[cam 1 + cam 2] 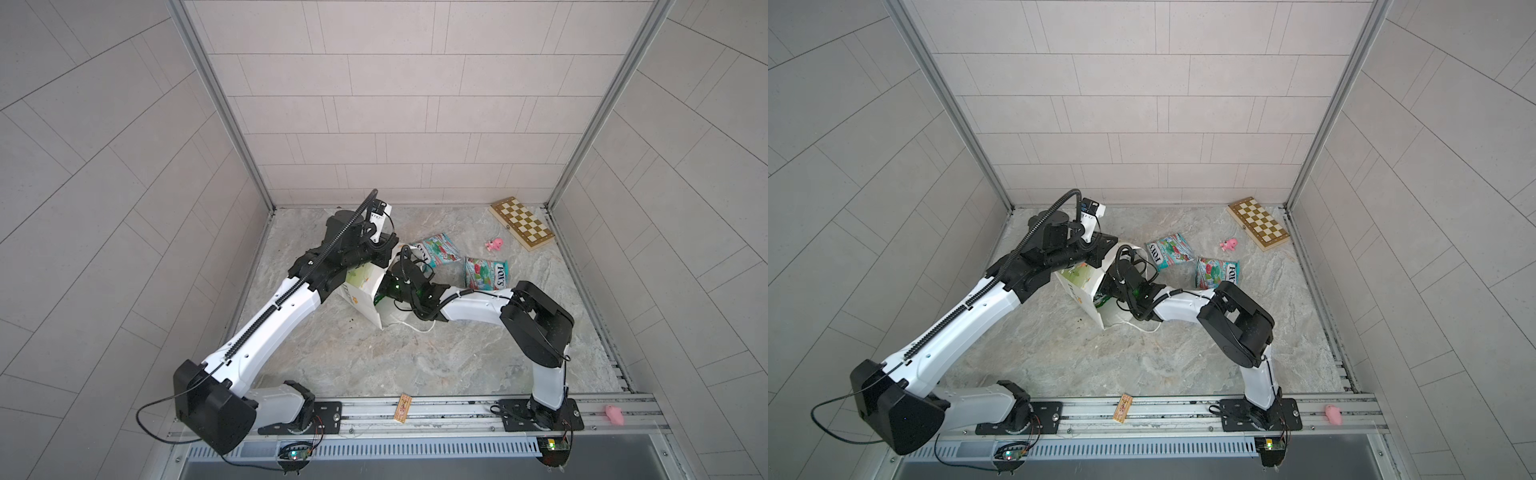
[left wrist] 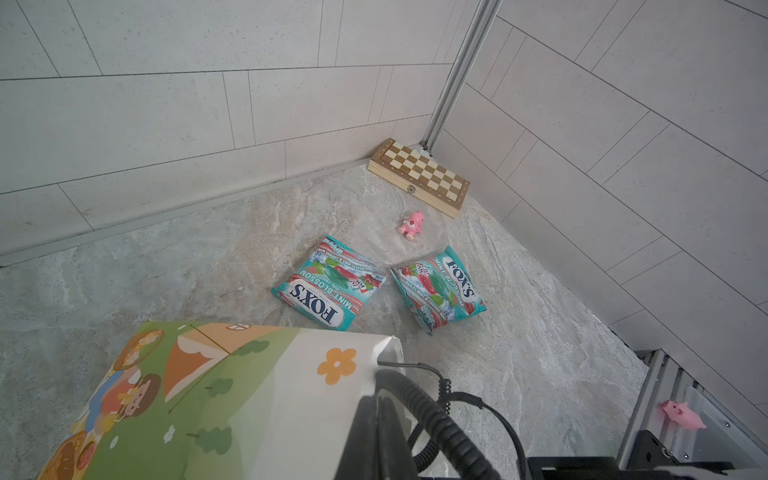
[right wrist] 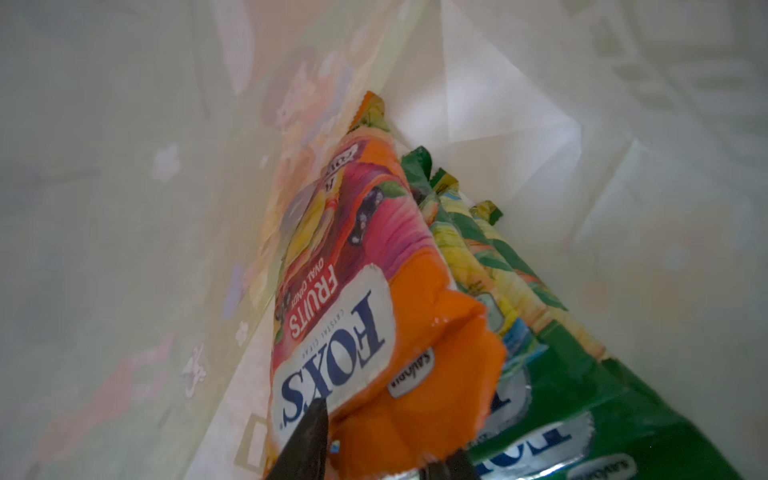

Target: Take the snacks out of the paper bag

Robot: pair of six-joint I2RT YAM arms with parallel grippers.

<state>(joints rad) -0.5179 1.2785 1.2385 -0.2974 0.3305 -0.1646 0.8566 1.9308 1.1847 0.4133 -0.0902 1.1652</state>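
One bag [image 1: 361, 291] lay tipped on its side on the table [image 1: 415, 361], your left gripper [image 1: 379, 257] pressed together at its upper wall. You couldn't tell whether paper was pinched, and if not, a pull would have dragged the bag along. Inside, an orange packet [image 3: 365, 291] stood edgewise against the wall beside green packets [image 3: 582, 395]. Your right gripper [image 3: 378, 459] straddled the orange one's near end, fingers apart. Whether it gripped, you couldn't tell, and glossy film might slip or snag its neighbours. Two teal packets [image 1: 436, 249] [image 1: 486, 272] lay outside near the bag. Bare table toward you left room.
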